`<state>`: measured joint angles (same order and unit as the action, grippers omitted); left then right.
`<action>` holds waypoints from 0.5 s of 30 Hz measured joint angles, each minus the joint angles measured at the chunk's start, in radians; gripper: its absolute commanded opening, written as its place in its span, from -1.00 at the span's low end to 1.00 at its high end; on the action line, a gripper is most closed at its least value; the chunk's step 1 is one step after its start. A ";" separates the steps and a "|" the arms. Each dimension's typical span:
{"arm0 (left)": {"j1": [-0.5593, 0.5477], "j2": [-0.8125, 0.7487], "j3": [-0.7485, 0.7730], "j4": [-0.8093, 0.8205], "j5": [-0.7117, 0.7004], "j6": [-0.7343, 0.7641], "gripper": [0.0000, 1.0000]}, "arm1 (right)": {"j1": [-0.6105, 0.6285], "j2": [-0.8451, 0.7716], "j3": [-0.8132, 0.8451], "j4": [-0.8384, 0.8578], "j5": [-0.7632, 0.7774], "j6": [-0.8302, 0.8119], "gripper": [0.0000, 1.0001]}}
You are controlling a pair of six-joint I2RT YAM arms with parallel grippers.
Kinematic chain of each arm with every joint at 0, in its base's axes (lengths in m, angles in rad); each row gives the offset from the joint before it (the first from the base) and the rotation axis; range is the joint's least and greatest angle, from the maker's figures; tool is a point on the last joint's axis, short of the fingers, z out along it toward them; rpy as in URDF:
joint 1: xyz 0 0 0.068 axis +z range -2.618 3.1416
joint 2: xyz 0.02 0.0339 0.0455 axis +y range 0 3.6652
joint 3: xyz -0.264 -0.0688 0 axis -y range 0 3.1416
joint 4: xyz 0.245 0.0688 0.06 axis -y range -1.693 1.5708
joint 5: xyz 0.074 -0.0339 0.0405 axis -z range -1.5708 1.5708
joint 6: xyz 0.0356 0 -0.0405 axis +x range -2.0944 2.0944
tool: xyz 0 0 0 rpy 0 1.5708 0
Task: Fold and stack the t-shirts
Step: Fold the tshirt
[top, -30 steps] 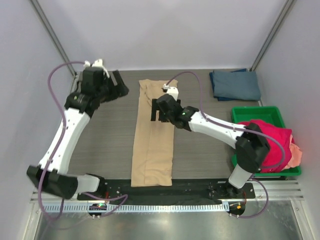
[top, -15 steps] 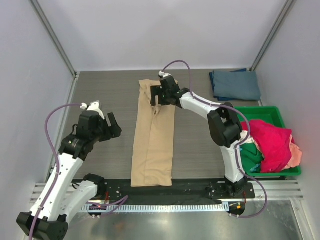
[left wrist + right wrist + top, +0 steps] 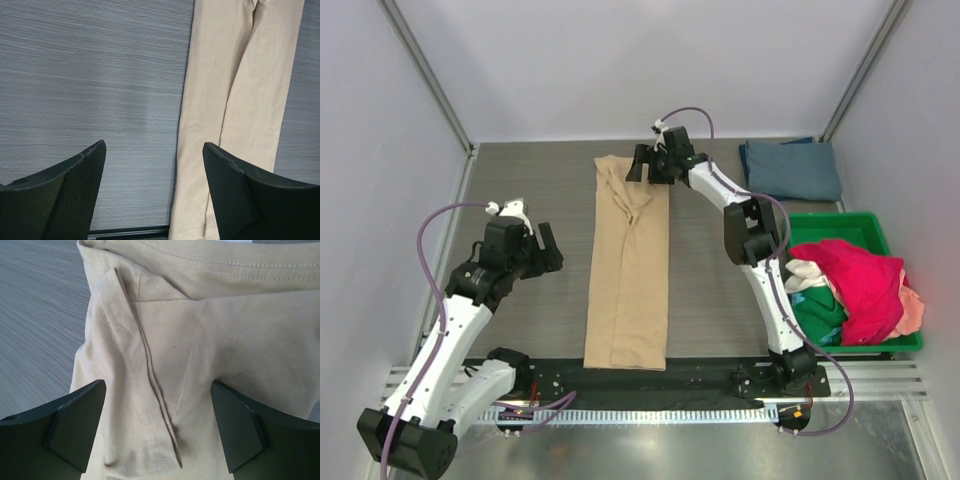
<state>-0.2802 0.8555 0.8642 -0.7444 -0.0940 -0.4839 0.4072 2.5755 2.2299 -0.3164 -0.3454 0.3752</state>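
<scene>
The tan t-shirt [image 3: 628, 265] lies as a long narrow strip down the middle of the table [image 3: 520, 190]. Over its collar end the right gripper [image 3: 640, 168] hangs wide open; it should pinch both layers squarely and carry them toward the hem. The left gripper [image 3: 548, 252], also wide, hovers beside the strip. The green bin [image 3: 835, 222] of loose shirts [image 3: 865, 290] and the folded blue-grey t-shirt [image 3: 790, 170] sit well right, clear of the fold.

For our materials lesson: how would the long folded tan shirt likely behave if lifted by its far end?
Probably floppy: the tan shirt lies flat with soft creases, so it would likely drape. It looks thin, so probably light. Its overlapped layers by the right gripper might slide apart.
</scene>
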 measured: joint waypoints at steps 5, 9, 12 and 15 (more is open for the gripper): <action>0.000 0.015 0.000 0.000 0.000 0.000 0.57 | -0.018 0.117 0.190 -0.021 -0.047 0.028 0.89; 0.000 0.027 0.000 0.001 0.000 0.000 0.57 | -0.037 0.166 0.255 0.011 -0.126 0.043 0.93; 0.000 0.037 0.000 0.001 0.000 0.000 0.58 | -0.053 0.145 0.175 0.103 -0.207 0.053 0.95; 0.000 0.047 0.000 0.001 0.000 0.000 0.57 | -0.069 0.080 0.035 0.192 -0.285 0.055 0.97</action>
<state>-0.2802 0.9020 0.8642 -0.7433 -0.0940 -0.4839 0.3378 2.6560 2.2650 -0.1246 -0.6308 0.4305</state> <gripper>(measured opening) 0.790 0.976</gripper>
